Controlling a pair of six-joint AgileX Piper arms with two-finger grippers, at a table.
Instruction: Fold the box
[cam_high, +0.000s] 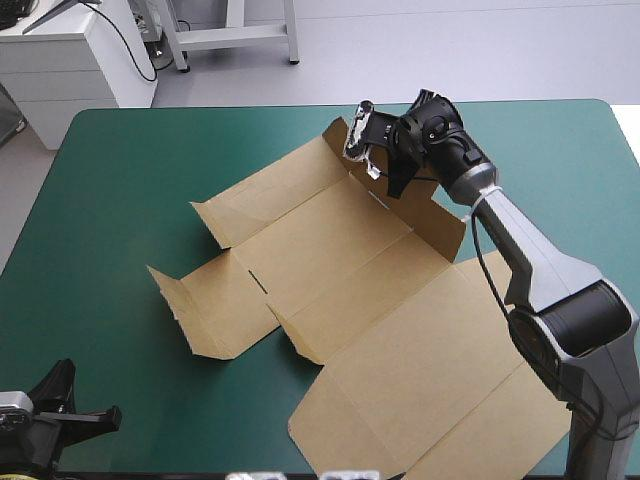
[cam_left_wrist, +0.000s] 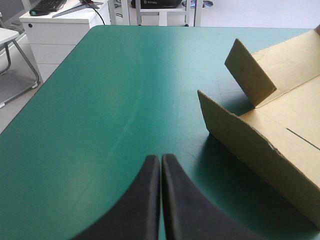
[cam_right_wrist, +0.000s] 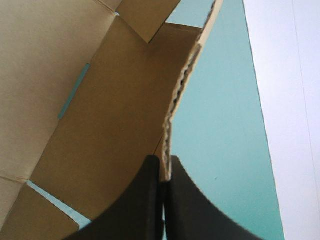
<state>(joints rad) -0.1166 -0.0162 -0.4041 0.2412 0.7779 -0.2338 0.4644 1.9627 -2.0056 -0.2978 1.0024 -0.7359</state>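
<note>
Two grippers are in view, and only one touches the work. The right gripper (cam_right_wrist: 164, 162) has its black fingers pinched almost together on the box (cam_high: 380, 300), clamping the corrugated top edge of the far wall (cam_high: 440, 225). This wall stands half raised toward the far edge of the table (cam_high: 130, 180). The brown board lies across the middle of the table. Its long axis runs diagonally from that far wall to the near right corner, where the wide lid panel lies flat. The wall's crease runs ahead of the fingers, so the coming move probably depends on swinging the wall about that line. The left gripper (cam_left_wrist: 161, 159) is closed and empty, well above the bare table by the near left corner. The raised end flap (cam_left_wrist: 250, 145) stands ahead and to one side, clearly apart from it.
</note>
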